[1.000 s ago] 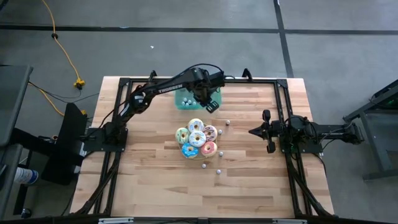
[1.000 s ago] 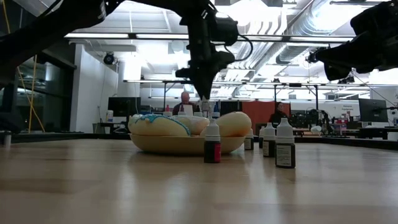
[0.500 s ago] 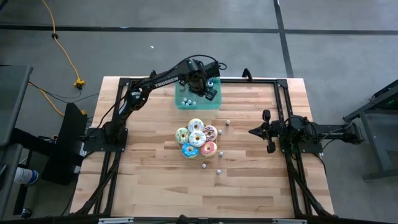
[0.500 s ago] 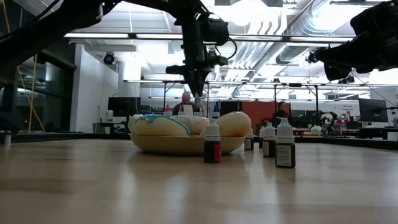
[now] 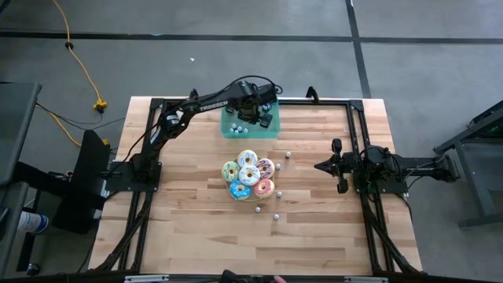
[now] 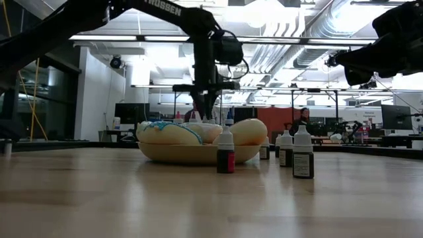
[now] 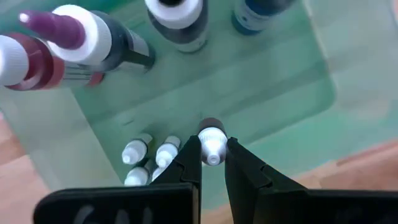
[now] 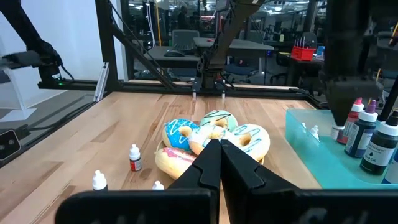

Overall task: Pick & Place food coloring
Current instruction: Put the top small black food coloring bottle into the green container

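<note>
From counter height, three food coloring bottles (image 6: 303,153) stand upright nearest the lens, just in front of and beside a plate of frosted donuts (image 6: 198,135); the tray behind is hidden there by the donuts. The overhead view alone shows the spread: loose bottles (image 5: 276,215) at about 5 o'clock from the donuts (image 5: 249,174) and two more (image 5: 288,155) at 2 o'clock, with bare counter (image 5: 181,220) all round toward the near edge and both sides. At 12 o'clock from the donuts, close to the far edge, lies the teal tray (image 5: 271,130), and the left gripper (image 5: 253,115) hangs over it. Only the left wrist view shows its grip: the jaws are clamped on the white cap of a small bottle (image 7: 212,145), held inside the tray (image 7: 280,93) just beside at least four other white-capped bottles (image 7: 166,153), well apart from the larger dark bottles (image 7: 180,22) at the tray's other end. The right gripper (image 5: 324,166) waits at 3 o'clock, clear of the donuts, jaws together.
</note>
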Available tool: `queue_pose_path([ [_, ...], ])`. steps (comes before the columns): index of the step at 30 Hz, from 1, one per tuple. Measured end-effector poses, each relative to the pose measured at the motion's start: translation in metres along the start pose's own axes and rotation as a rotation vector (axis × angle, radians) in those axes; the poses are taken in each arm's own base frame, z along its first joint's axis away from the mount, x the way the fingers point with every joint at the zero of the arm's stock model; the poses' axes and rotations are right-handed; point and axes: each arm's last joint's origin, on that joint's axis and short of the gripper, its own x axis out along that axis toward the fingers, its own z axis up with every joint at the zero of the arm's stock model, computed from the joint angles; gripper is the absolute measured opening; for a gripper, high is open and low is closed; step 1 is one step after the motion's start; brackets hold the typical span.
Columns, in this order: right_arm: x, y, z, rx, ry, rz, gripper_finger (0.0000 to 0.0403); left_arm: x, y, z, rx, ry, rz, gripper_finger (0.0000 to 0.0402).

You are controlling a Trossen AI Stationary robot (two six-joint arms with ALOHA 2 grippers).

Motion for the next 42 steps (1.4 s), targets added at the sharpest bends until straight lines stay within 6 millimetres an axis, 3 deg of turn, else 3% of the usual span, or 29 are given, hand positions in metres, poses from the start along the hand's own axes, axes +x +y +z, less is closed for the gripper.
queue_pose_path([
  [12, 0.0, 0.0, 0.0, 0.0, 0.0, 0.0, 0.0, 0.031, 0.002, -0.005, -0.062, -0.003, 0.025, 0.0028],
  [20, 0.0, 0.0, 0.0, 0.0, 0.0, -0.001, 0.0, 0.041, 0.001, -0.007, -0.075, -0.01, 0.014, 0.0028],
  [42, 0.0, 0.0, 0.0, 0.0, 0.0, 0.0, 0.0, 0.045, 0.007, -0.003, -0.101, 0.031, -0.02, 0.0028],
])
